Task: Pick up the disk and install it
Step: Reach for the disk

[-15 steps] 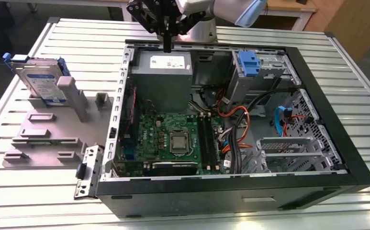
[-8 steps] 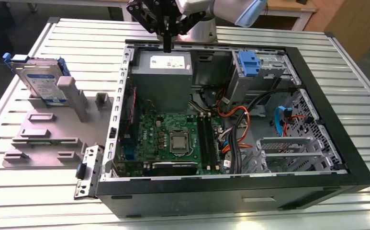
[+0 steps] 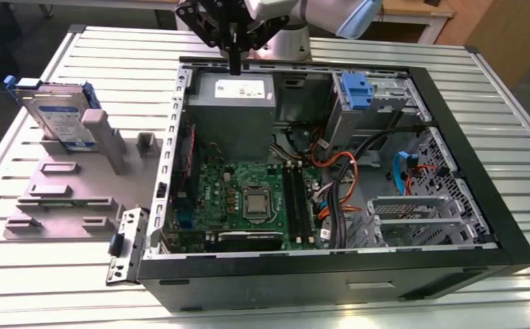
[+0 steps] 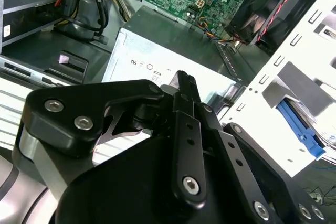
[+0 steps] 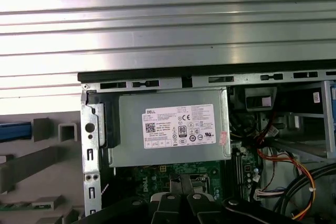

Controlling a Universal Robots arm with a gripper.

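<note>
Workshop-like robot bench, slatted aluminium table (image 3: 484, 103), opened computer case (image 3: 338, 277), grey parts fixture (image 3: 73, 199) beside it

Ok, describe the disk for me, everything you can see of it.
The disk is a flat silver-grey metal slab with a white-and-blue label on its broad face and blue plastic rails along its edges. It stands on edge in the grey holder, at the exterior view's left of the open computer case. Only the holder touches it; the tool hangs apart, over the case.
</note>
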